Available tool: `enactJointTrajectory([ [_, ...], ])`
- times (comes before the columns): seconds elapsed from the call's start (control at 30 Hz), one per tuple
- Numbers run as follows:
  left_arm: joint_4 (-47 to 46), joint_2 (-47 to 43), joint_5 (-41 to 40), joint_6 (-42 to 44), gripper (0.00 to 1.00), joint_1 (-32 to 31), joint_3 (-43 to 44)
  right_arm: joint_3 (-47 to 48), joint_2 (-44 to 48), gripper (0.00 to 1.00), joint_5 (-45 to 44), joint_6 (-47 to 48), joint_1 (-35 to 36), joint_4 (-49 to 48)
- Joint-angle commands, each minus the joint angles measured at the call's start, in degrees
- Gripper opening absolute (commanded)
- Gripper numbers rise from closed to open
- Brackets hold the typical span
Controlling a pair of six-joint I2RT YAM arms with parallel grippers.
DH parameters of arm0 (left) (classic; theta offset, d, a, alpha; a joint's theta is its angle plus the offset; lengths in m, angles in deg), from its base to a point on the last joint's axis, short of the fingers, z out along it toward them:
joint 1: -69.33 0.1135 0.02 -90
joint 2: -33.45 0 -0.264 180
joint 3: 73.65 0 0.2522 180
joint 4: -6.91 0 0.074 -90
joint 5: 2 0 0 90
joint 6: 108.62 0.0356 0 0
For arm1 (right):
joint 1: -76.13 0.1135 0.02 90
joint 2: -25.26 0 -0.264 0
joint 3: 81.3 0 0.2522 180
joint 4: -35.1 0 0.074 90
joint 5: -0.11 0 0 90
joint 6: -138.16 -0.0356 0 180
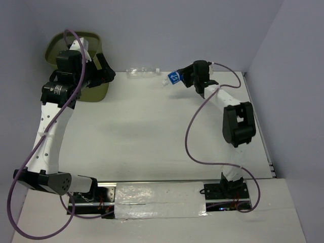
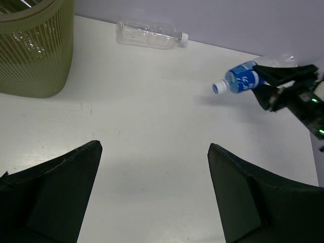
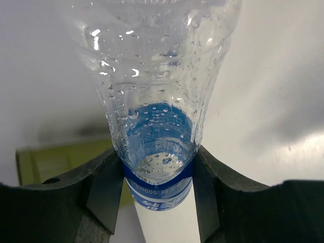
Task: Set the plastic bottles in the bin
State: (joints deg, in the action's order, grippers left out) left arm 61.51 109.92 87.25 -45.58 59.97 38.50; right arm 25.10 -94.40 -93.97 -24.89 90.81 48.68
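The right gripper pinches the bottle, likely light, crushable and slick, at its label band; bin at ten o'clock; left gripper gapes empty.

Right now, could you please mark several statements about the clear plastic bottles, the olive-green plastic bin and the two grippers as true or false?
1. The right gripper is shut on the blue-labelled clear plastic bottle. True.
2. The left gripper holds a bottle. False: its jaws stand open with nothing between them.
3. The unlabelled clear plastic bottle lies on its side on the white table near the far wall. True.
4. The olive-green ribbed plastic bin stands at the table's right side. False: it stands at the far left, close to the left gripper.
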Motion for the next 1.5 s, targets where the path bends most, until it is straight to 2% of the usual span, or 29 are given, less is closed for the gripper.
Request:
enactJointTrajectory([
  [0.0, 1.87, 2.28, 1.45, -0.02, 0.99, -0.21, 4.78, -6.67, 13.88, 0.48, 9.94, 16.78, -0.18, -0.26],
  [0.13, 7.05, 8.59, 6.36, -1.51, 1.0, -0.3, 12.94, -14.23, 25.39, 0.44, 24.33, 32.84, 1.23, 9.2],
  [0.2, 7.58, 10.45, 9.53, -2.82, 1.0, -0.21, 16.2, -14.94, 29.11, 0.45, 28.84, 37.7, 1.93, 13.52],
  [0.33, 5.93, 14.4, 20.07, -6.33, 1.0, -0.48, 18.76, -12.93, 35.09, 0.49, 39.74, 47.81, 3.78, 25.47],
  [0.37, 5.05, 14.85, 25.05, -7.05, 0.99, -0.65, 18.77, -11.53, 35.54, 0.49, 42.63, 50.53, 4.3, 29.5],
  [0.47, 1.7, 16.87, 30.79, -9.51, 0.96, -3.37, 18.24, -8.63, 36.25, 0.49, 44.76, 53.8, 7.2, 35.67],
  [0.57, 1.79, 19.15, 31.16, -9.51, 0.99, -7.15, 19.03, -7.83, 36.95, 0.49, 46.61, 54.07, 9.22, 36.84],
  [0.67, -2.07, 18.63, 34.23, -11.27, 0.99, -9.88, 16.58, -8.09, 37.83, 0.49, 47.32, 53.55, 10.37, 36.4],
  [0.8, -3.93, 18.37, 34.5, -12.77, 0.99, -12.6, 13.32, -8.62, 38.36, 0.49, 48.11, 52.75, 11.69, 35.69],
  [1.47, -3.49, 19.07, 35.64, -11.1, 0.97, -15.95, 6.73, -8.44, 37.04, 0.53, 48.55, 52.67, 13.62, 34.64],
])
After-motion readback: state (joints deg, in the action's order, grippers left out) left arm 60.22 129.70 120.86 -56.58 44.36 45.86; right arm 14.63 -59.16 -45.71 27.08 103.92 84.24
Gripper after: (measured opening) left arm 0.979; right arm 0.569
